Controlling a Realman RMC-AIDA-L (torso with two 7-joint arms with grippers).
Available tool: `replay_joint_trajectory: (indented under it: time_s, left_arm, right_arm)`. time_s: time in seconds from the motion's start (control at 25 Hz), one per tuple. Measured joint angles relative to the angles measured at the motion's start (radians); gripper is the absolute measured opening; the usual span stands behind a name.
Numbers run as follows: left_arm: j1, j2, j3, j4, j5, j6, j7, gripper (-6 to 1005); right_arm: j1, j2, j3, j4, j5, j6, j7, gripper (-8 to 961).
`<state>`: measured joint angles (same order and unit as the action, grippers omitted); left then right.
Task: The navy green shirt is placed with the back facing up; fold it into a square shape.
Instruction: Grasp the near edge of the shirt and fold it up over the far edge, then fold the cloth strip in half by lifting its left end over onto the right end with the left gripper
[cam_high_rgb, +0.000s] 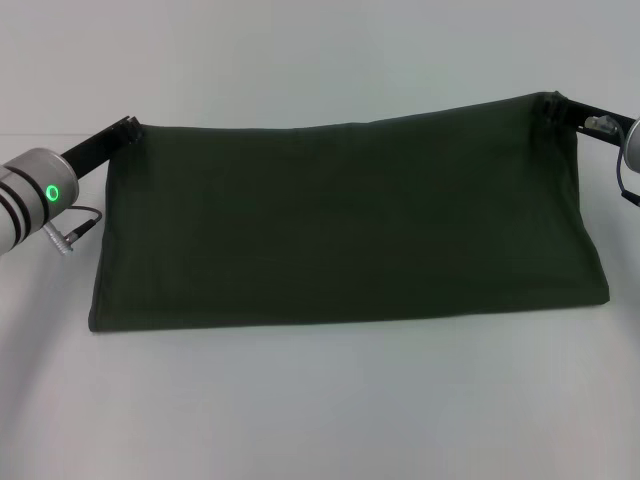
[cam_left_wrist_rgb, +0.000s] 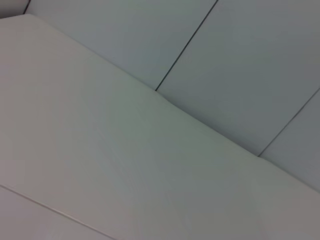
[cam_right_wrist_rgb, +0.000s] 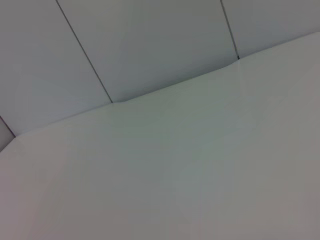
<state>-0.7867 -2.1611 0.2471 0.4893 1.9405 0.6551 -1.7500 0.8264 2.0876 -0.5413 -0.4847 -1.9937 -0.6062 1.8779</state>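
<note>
The navy green shirt (cam_high_rgb: 345, 225) hangs stretched across the middle of the white tabletop (cam_high_rgb: 320, 410), its lower fold resting toward the near edge. The left claw (cam_high_rgb: 130, 128) and right claw (cam_high_rgb: 550, 104) each pinch an upper corner, likely keeping the cloth taut for the next fold. Their fingertips are buried in cloth, and both wrist views show only bare tabletop and wall.

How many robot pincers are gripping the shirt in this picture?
2. The left pincer holds the navy green shirt at its far left corner; the right pincer holds its far right corner, raised slightly higher.
</note>
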Motion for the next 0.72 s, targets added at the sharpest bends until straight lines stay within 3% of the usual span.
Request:
replay_joint_trajectory:
  time_s: [0.36, 0.72]
  left_arm:
    - [-0.009, -0.002, 0.017, -0.040, -0.095, -0.057, 0.003, 31]
    - [-0.006, -0.002, 0.017, -0.072, -0.226, -0.082, 0.097, 155]
  right_arm:
    - [-0.017, 0.000, -0.005, 0.005, 0.054, 0.042, -0.036, 47]
    - [-0.037, 0.000, -0.008, 0.016, 0.158, 0.034, -0.137, 377]
